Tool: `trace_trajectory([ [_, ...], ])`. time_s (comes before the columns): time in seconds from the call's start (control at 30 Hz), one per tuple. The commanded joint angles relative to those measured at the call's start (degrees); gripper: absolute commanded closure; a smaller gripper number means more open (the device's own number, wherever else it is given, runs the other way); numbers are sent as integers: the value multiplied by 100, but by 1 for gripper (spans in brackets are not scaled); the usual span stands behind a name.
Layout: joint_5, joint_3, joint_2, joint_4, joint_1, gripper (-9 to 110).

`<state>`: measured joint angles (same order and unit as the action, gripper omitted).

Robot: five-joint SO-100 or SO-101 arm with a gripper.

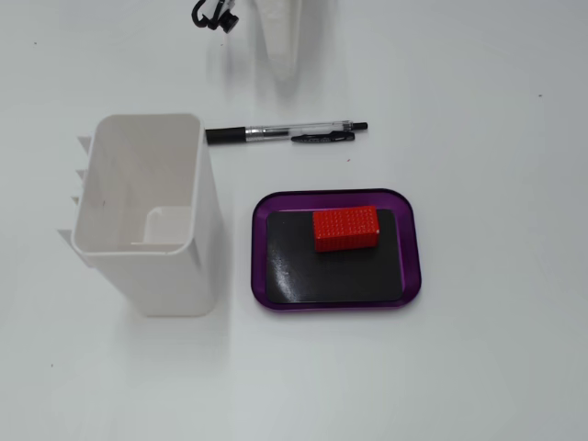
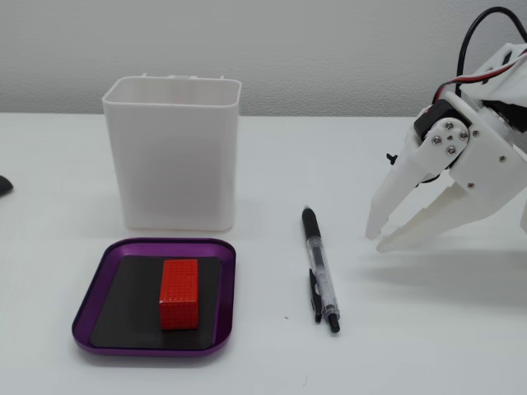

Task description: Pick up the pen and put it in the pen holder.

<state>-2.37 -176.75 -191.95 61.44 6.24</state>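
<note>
Gripper (image 2: 380, 237) hangs with fingers parted, grasping nothing, right of the pen (image 2: 319, 270); the pen holder (image 2: 174, 156) stands far left.

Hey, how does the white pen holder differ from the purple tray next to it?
The pen holder is tall, white and deep; the tray is flat, purple and shallow. The pen holder looks empty in the fixed view from above, while the tray carries a black mat with a red block. Both are rounded rectangles standing on the table, apart from the pen.
</note>
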Motion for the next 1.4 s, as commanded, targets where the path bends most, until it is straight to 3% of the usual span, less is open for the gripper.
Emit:
trace_trajectory([
  [0.0, 18, -35, -580, -70, -26, 102],
  [0.57, -18, -62, -580, -88, -35, 102],
  [0.73, 413, 26, -554, -527, 149, 102],
  [0.87, 668, 1187, -308, -527, 211, 102],
  [1.37, 633, 5493, 6451, 967, 185, 84],
])
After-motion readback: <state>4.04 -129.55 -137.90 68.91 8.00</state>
